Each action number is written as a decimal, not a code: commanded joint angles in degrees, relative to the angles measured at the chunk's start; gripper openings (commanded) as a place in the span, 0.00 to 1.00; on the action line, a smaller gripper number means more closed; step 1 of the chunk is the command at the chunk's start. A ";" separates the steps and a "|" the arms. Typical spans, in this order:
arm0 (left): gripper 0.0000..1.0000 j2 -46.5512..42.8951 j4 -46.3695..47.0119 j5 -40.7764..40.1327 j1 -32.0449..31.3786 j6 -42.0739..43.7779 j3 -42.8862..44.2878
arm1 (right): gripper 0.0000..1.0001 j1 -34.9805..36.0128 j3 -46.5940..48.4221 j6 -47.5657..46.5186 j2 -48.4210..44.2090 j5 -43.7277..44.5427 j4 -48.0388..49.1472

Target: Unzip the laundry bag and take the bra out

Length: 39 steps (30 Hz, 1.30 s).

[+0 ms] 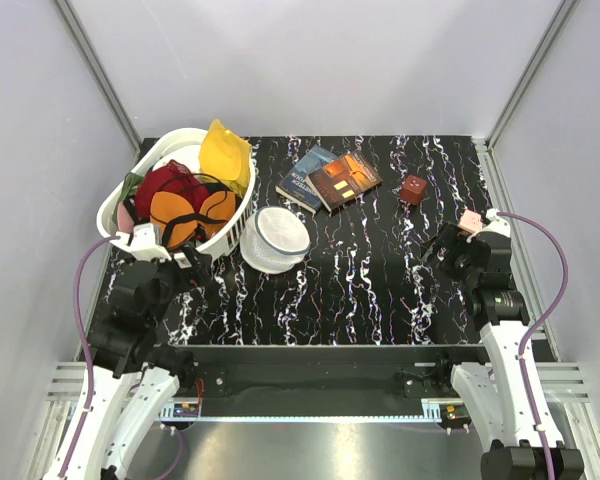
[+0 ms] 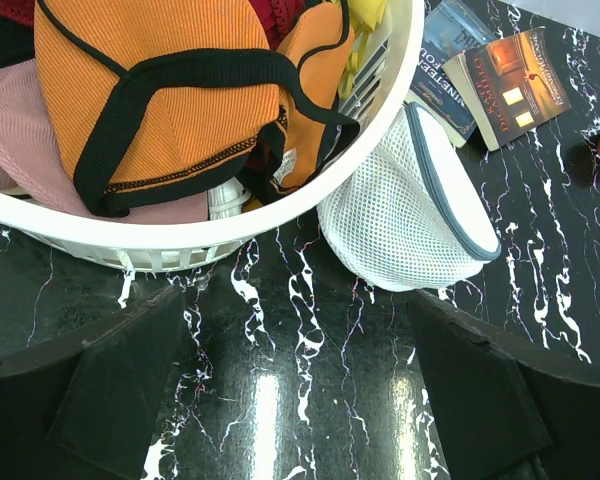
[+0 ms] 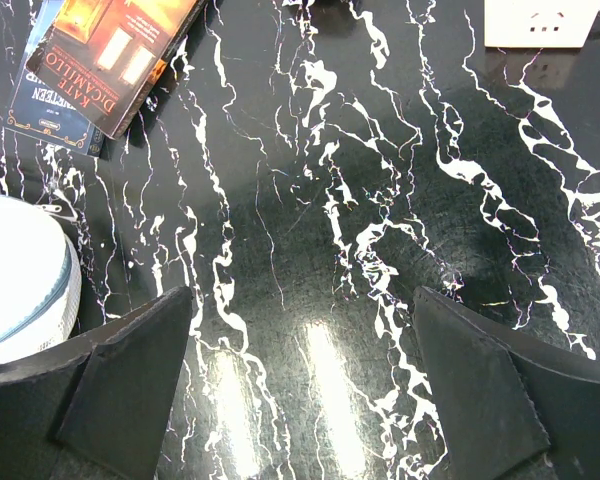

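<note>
Here both arms are folded low over the near part of the black marbled table (image 1: 360,290), neither one touching anything. The left arm rises from its base at the near left corner and bends forward, so that the left gripper (image 1: 170,258) sits just short of the white slotted basket (image 1: 120,215). In its wrist view the left gripper (image 2: 300,400) has its jaws spread wide with only bare tabletop between them, and the basket's rim (image 2: 180,240) curves across just ahead. The laundry bag (image 1: 275,240) lies on the table touching the basket's right side, near the middle of the surface. From the left wrist the laundry bag (image 2: 405,215) shows as a white mesh dome with a grey-edged disc end tilted up to the right; what it holds cannot be made out. An orange bra with black trim (image 2: 160,110) lies on top of the clothes in the basket. The right arm reaches forward from the near right corner, its wrist close to the table's right edge and the right gripper (image 1: 440,245) angled inward. Its jaws are also wide apart over bare table (image 3: 300,390), with the bag's edge (image 3: 20,280) at far left and two books (image 3: 100,60) beyond.
</note>
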 commanded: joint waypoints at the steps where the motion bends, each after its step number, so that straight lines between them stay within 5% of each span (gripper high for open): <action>1: 0.99 -0.73 1.86 0.26 -0.10 0.48 1.29 | 1.00 -0.15 1.30 -0.50 0.04 -0.38 0.59; 9: 0.96 -3.28 1.77 -0.27 -0.10 0.22 0.50 | 1.00 -0.15 1.30 -0.68 0.30 -0.55 0.68; 26: 0.89 7.53 3.51 6.33 -4.92 -9.18 6.30 | 1.00 -0.15 1.30 -0.68 0.66 -1.26 0.76; 34: 0.92 28.30 13.18 -8.42 -27.05 -11.74 9.28 | 1.00 -0.15 1.39 -0.59 0.65 -1.61 0.76; 39: 0.95 44.95 15.65 -10.10 -27.78 -10.24 15.79 | 1.00 -0.15 1.74 -0.59 0.30 -2.57 0.59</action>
